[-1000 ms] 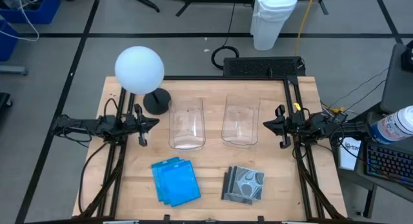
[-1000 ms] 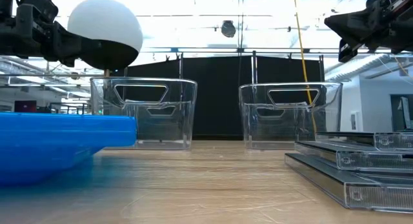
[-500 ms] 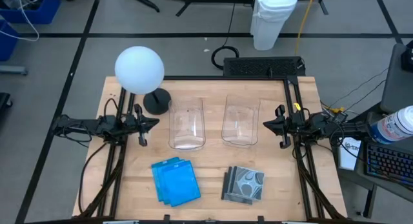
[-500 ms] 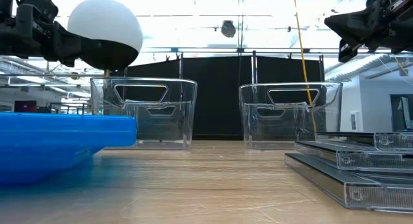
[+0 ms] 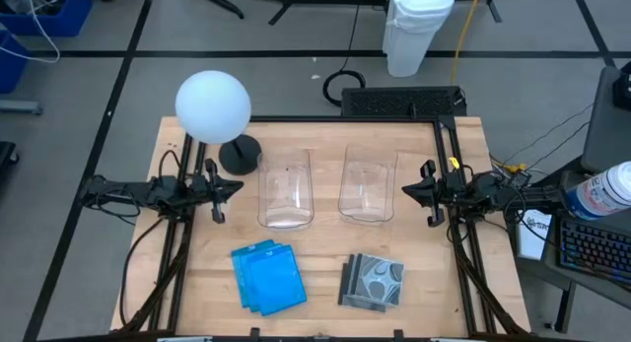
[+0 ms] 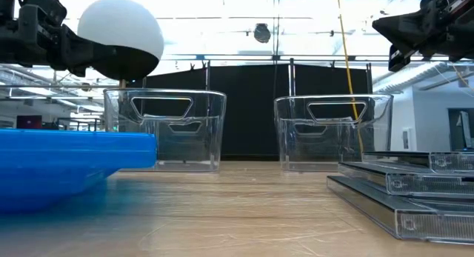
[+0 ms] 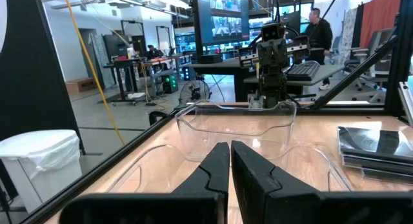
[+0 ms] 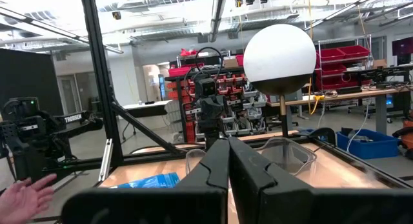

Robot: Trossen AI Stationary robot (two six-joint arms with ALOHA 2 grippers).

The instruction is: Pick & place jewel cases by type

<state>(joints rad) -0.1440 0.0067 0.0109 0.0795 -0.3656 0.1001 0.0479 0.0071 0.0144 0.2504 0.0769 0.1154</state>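
Observation:
A fanned stack of bright blue jewel cases lies flat on the table at the near left; it also shows in the low view. A stack of clear jewel cases with grey-black inserts lies at the near right, also in the low view. My left gripper is shut and empty, held above the table's left side, pointing right. My right gripper is shut and empty, above the right side, pointing left. Both sit well clear of the cases.
Two clear rectangular bins stand side by side at the table's middle, between the grippers. A lamp with a white globe and a black round base stands at the far left. A person's hand shows beyond the table.

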